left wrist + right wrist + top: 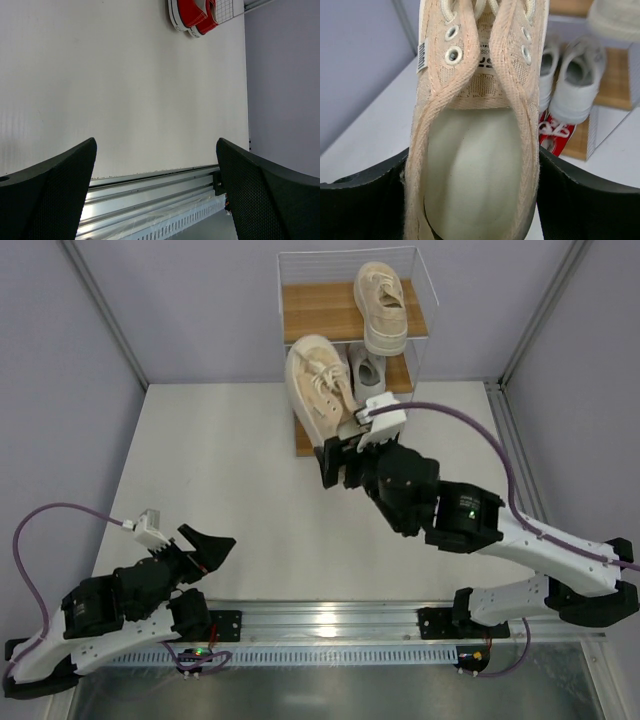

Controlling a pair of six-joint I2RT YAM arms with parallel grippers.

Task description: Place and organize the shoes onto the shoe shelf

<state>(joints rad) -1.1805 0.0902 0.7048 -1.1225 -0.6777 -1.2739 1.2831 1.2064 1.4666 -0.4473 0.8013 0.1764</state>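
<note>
My right gripper [343,453] is shut on the heel of a beige sneaker [319,383] and holds it in the air in front of the shoe shelf [315,306], toe toward the shelf. In the right wrist view the jaws clamp both sides of this beige sneaker [475,150]. The other beige sneaker [382,304] lies on the right of the top board. The white pair [368,370] sits on the middle tier and also shows in the right wrist view [574,79]. A red shoe [554,133] shows below them. My left gripper [207,549] is open and empty near the table's front left.
The left wrist view shows the red pair's heels [193,13] at the far end of the white table [125,85], and the metal rail [150,192] at the near edge. Grey walls enclose the table on both sides.
</note>
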